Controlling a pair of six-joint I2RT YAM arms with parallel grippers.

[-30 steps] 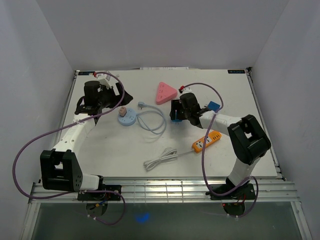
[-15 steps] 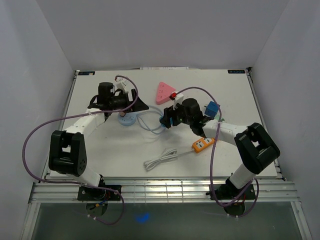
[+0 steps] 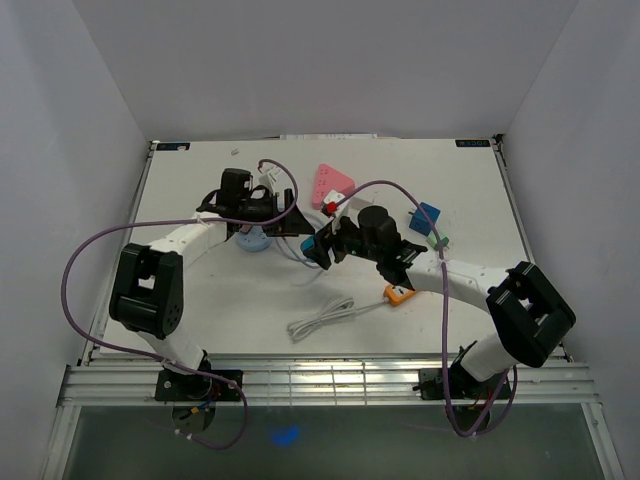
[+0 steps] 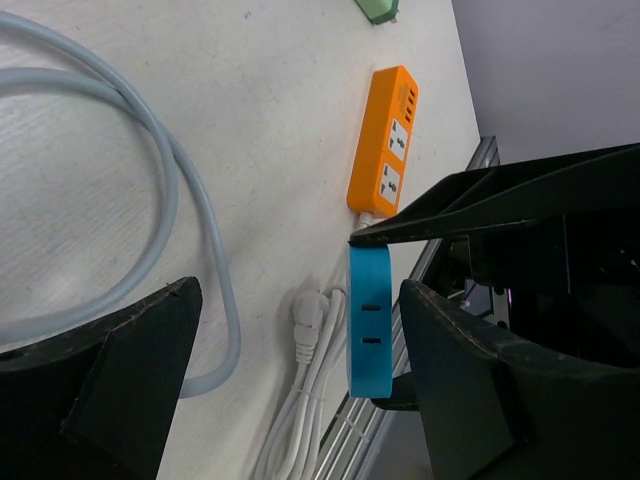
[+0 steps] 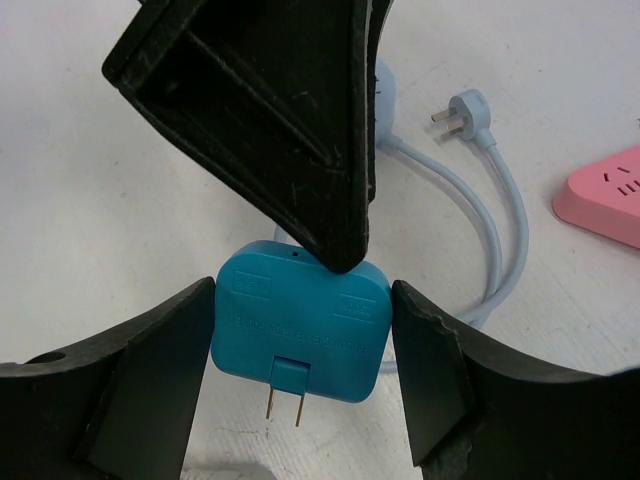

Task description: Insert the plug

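The blue square plastic plug adapter [image 5: 300, 335] is clenched between your right fingers [image 5: 130, 400], with one finger against each of its side walls. It is held off the white surface [image 5: 90, 230]. Its two thin metal prongs point back toward the base of these fingers.

Your left fingers [image 4: 110, 380] are released and spread wide. The adapter stands in the gap between them, closer to one finger than to the other. In the right wrist view one left finger covers the far edge of the adapter; I cannot tell if it touches.

Under both pairs of fingers a pale blue round cable [image 5: 480, 230] lies in a loop on the surface. Its small pale blue plug [image 5: 468, 108] rests beyond the right fingers.

A pink triangular power strip [image 5: 610, 190] lies farther out, on the same side as that plug. An orange rectangular power strip [image 4: 385, 150] lies beyond the tips of the left fingers. A coiled white cable [image 4: 310, 330] lies just beside its near end.
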